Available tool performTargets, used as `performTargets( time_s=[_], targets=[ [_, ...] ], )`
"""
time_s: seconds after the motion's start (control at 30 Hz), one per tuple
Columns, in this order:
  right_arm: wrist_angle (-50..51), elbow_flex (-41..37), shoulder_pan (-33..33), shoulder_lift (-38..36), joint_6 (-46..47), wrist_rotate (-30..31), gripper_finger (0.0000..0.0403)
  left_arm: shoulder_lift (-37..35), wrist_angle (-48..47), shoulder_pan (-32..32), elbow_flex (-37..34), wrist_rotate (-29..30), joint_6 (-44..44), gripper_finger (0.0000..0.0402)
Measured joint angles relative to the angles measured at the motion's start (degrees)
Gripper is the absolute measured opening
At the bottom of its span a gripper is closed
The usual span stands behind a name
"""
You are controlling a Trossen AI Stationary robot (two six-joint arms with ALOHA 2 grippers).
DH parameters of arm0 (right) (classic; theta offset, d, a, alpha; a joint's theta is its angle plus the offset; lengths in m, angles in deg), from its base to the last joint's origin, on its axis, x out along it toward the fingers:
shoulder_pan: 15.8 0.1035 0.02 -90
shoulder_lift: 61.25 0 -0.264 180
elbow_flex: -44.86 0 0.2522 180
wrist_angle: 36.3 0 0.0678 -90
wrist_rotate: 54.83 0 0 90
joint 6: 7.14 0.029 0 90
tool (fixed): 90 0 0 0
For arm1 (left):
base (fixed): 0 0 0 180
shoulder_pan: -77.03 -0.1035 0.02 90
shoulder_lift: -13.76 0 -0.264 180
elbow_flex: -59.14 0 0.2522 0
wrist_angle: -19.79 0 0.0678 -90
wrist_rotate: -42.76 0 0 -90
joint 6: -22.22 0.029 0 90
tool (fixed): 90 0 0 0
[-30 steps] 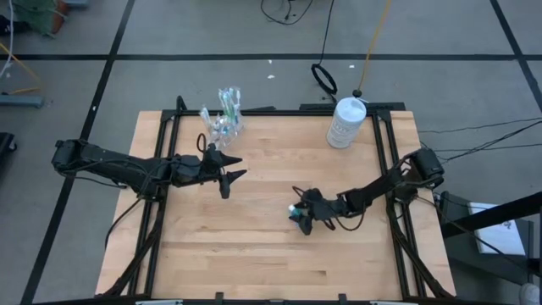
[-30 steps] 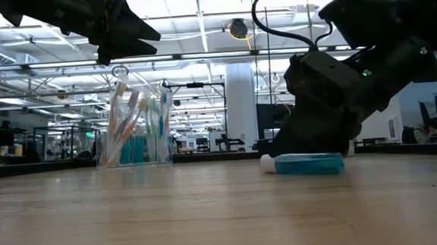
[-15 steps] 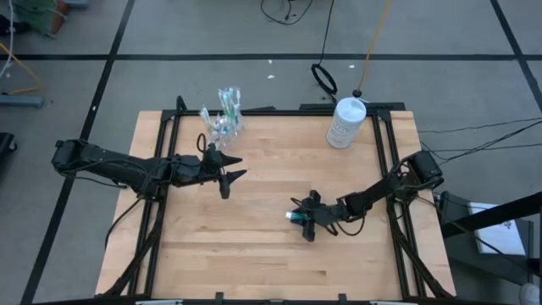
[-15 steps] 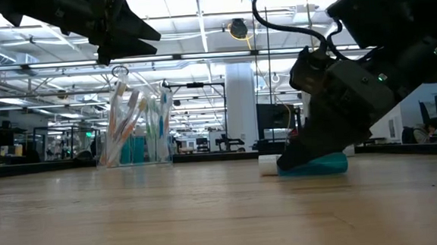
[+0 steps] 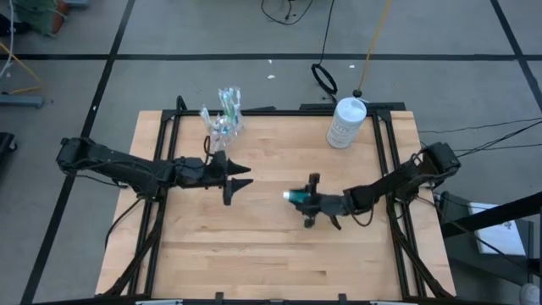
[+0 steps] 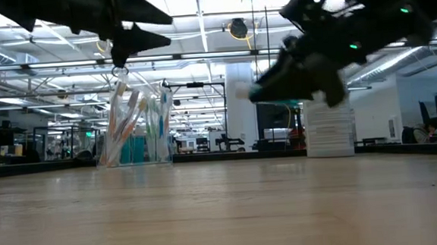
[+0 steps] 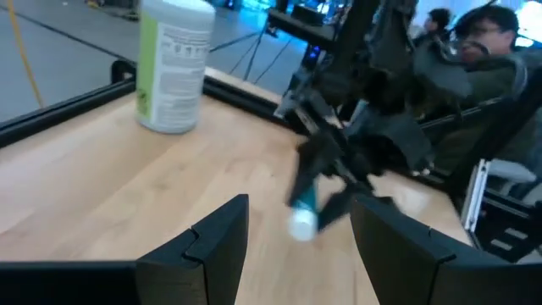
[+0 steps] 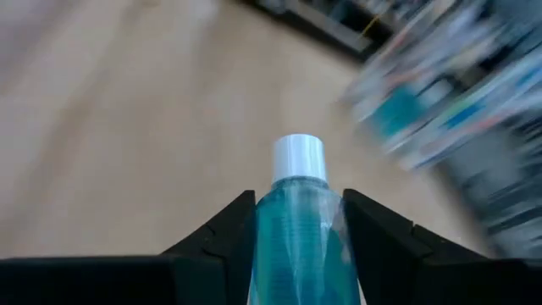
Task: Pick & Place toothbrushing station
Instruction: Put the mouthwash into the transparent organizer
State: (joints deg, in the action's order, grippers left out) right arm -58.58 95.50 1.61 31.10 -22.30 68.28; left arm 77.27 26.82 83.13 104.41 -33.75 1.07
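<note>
- The right gripper [image 5: 310, 202] is above the middle of the wooden table [image 5: 254, 254], and its two fingers are closed on a small bottle of teal liquid.
- The bottle is off the table surface; its white cap [image 8: 298, 157] sticks out past the fingertips.
- The left gripper [image 5: 235, 180] hangs over the left half of the table, with its fingers wide apart and nothing between them.
- The clear plastic cup [image 6: 137, 127] with toothbrushes [image 6: 127, 114] stands at the far left edge of the table.
- A large white bottle [image 5: 345, 122] stands upright at the far right corner.
</note>
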Motion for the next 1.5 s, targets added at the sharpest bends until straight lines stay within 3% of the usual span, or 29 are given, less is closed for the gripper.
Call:
performTargets(
  time_s=[0.1, 0.17, 0.47, 0.73, 0.93, 1.17, 1.5],
  targets=[
    [-4.14, 2.00, -2.69, -0.20, -10.24, 0.27, 0.0146, 5.55, 5.44, -0.15, 0.07, -0.12, 1.03, 0.0214],
    [-5.90, 2.80, -4.22, -0.24, -12.70, -2.88, 0.0149, 9.17, 9.78, -0.74, -0.02, -0.06, 1.21, 0.0214],
    [-5.39, 2.98, -5.70, -0.24, -13.42, -4.91, 0.0148, 20.66, 20.26, -4.99, -0.01, -1.67, -4.69, 0.0214],
    [-5.26, 2.98, -6.12, -0.29, -14.11, -4.81, 0.0148, 25.70, 27.23, -5.78, 0.15, -4.61, -11.08, 0.0214],
    [-4.93, 2.98, -7.27, -0.29, -12.27, -4.89, 0.0151, 29.39, 26.76, -4.61, 5.42, -6.27, -10.29, 0.0214],
    [-3.53, 2.93, -7.58, -0.29, -10.86, -4.85, 0.0146, 32.91, 18.81, -4.49, 12.35, -6.96, -14.66, 0.0214],
    [-3.67, 3.02, -7.60, -0.37, -11.08, -4.62, 0.0147, 33.35, 13.00, -4.53, 13.40, -7.69, -16.35, 0.0214]
  ],
)
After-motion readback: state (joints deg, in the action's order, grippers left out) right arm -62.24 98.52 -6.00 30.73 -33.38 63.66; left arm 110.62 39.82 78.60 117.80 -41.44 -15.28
